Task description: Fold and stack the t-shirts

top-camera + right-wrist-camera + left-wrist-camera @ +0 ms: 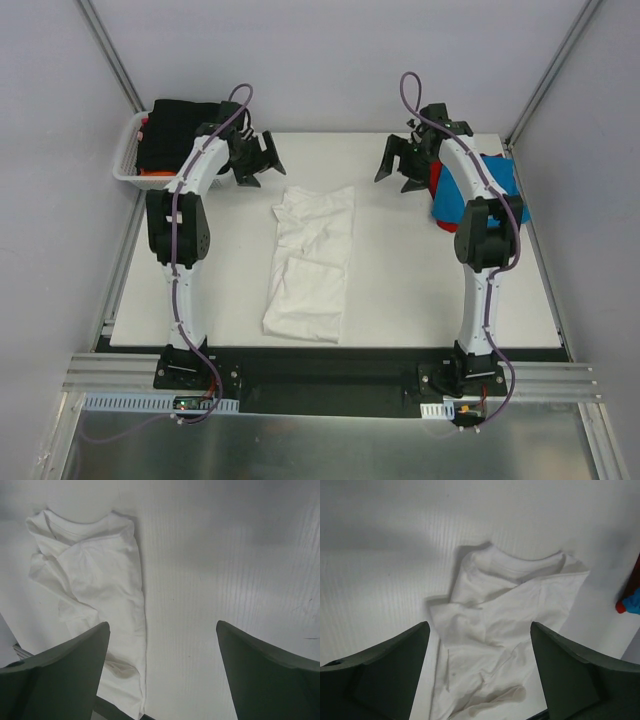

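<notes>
The white shirt (312,262) lies mid-table (420,290) as a long narrow strip, sides already turned in, creased and a bit bunched along one edge. Your left gripper (258,165) and right gripper (398,172) both hang above the far half of the table, one to each side of the shirt, jaws spread wide and empty.

Expect the cotton to be light, limp and quick to sag. It has no stiffness, so a single pinch will likely let the rest droop and the layers slide apart. Take hold at the two corners of one short end, one gripper each, and bite through every layer. Avoid the loose collar band, which looks likely to stretch.

The blue (502,178) and red (437,182) shirts sit at the right edge. More shirts wait in the basket (127,162).
</notes>
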Controlling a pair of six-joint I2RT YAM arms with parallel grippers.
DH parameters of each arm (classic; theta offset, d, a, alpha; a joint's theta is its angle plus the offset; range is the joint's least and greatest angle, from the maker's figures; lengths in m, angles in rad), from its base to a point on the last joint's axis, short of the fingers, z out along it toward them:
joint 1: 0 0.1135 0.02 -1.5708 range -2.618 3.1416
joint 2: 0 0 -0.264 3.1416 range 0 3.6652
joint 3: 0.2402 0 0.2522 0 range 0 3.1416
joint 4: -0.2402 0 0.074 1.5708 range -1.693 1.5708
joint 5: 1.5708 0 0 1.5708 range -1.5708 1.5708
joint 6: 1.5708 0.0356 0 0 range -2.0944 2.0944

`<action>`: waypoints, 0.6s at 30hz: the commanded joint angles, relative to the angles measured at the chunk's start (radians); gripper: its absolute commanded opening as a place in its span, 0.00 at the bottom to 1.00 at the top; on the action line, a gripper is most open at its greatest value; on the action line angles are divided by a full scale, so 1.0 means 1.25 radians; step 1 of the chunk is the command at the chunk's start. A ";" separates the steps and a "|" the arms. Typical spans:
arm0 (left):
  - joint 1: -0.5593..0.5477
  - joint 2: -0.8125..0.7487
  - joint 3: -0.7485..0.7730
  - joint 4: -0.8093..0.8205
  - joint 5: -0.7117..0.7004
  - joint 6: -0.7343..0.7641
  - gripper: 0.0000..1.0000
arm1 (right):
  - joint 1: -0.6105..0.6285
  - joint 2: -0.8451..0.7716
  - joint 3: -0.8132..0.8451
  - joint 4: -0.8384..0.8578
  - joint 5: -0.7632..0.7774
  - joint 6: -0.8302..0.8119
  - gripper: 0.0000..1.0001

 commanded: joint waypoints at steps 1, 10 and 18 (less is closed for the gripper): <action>-0.002 0.051 0.066 0.028 0.094 -0.008 0.82 | 0.008 0.028 0.001 0.066 -0.042 0.038 0.92; -0.002 0.069 0.002 0.057 0.103 0.031 0.80 | 0.032 0.049 -0.086 0.198 -0.065 0.075 0.82; -0.002 0.083 -0.030 0.058 0.093 0.034 0.80 | 0.056 0.066 -0.131 0.262 -0.092 0.122 0.78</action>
